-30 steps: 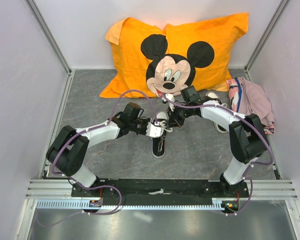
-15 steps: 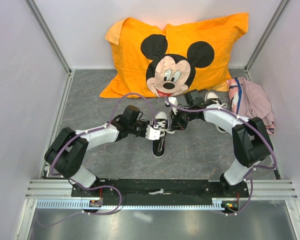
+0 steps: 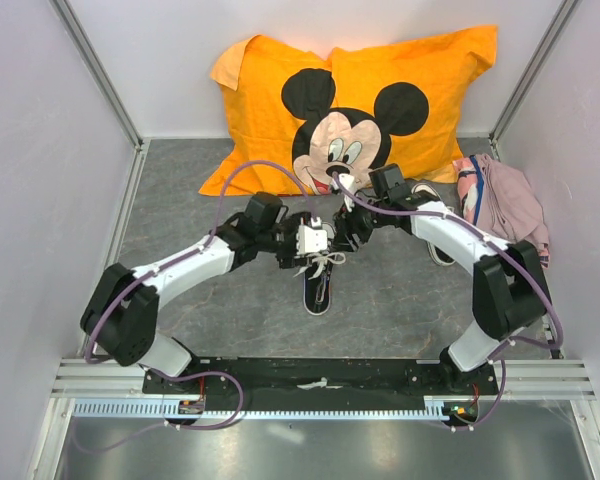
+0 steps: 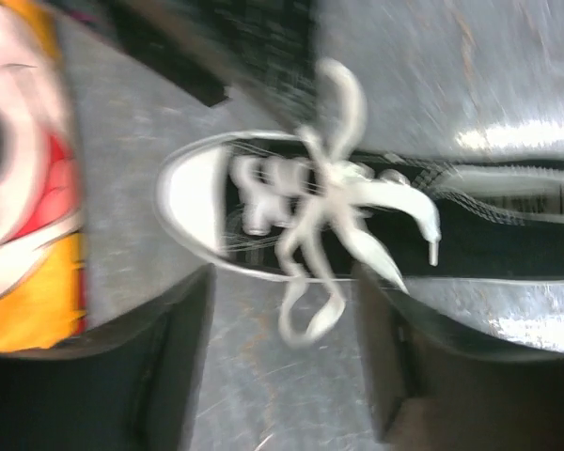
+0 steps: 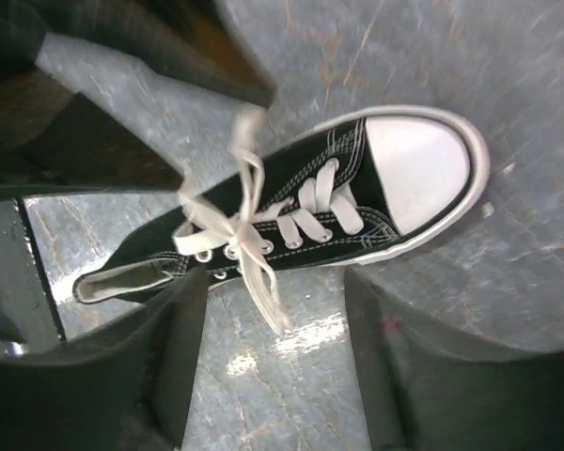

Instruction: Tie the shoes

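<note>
One black sneaker of the shoes (image 3: 320, 288) lies mid-table, white toe cap toward the pillow. Its white laces form a bow (image 4: 331, 178) over the tongue, also seen as the bow (image 5: 227, 231) in the right wrist view. My left gripper (image 3: 311, 240) hovers above the shoe's toe end, open; a lace loop (image 4: 312, 312) hangs between its fingers (image 4: 164, 362), untouched. My right gripper (image 3: 347, 224) is just right of it, open over the edge of the shoe (image 5: 301, 202). The other shoe (image 3: 441, 254) lies partly hidden under the right arm.
An orange Mickey Mouse pillow (image 3: 350, 100) leans against the back wall, close behind both grippers. A pink cloth bundle (image 3: 505, 205) sits at the right wall. Metal frame rails run along the enclosure's sides and near edge.
Both grippers were shut on the lace loops and pulling them apart; now both have opened and let go. The left gripper has moved up toward the pillow.
</note>
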`<state>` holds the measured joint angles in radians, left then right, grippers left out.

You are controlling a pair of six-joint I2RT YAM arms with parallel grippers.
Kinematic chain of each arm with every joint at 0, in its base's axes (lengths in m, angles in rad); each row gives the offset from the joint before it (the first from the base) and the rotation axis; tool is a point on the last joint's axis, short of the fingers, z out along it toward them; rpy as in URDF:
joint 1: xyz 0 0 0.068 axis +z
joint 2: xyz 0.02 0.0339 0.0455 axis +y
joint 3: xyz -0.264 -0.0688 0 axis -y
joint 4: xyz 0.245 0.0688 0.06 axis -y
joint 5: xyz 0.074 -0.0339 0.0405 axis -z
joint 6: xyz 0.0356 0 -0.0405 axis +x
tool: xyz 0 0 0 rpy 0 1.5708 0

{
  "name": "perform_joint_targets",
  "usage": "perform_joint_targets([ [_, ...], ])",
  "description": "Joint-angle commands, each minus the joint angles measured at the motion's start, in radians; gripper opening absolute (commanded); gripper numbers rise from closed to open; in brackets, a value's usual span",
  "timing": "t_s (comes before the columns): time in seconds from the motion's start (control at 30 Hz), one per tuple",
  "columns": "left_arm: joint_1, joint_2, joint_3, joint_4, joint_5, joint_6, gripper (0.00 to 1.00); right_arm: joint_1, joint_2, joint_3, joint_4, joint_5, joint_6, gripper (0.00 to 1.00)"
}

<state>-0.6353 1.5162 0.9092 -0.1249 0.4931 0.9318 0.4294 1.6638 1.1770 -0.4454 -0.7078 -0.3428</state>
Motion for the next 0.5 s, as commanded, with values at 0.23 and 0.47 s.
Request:
perform_joint_targets([
  [0.23,0.071,-0.119,0.409,-0.416,-0.105,-0.574,0.99,-0.092,-0.266,0.095,0.013,0.079,0.302,0.98],
  [0.47,0.242,-0.083,0.447,-0.549,-0.042,-0.902,0.99,-0.130,-0.387,-0.074,0.011,0.229,0.500,0.98],
])
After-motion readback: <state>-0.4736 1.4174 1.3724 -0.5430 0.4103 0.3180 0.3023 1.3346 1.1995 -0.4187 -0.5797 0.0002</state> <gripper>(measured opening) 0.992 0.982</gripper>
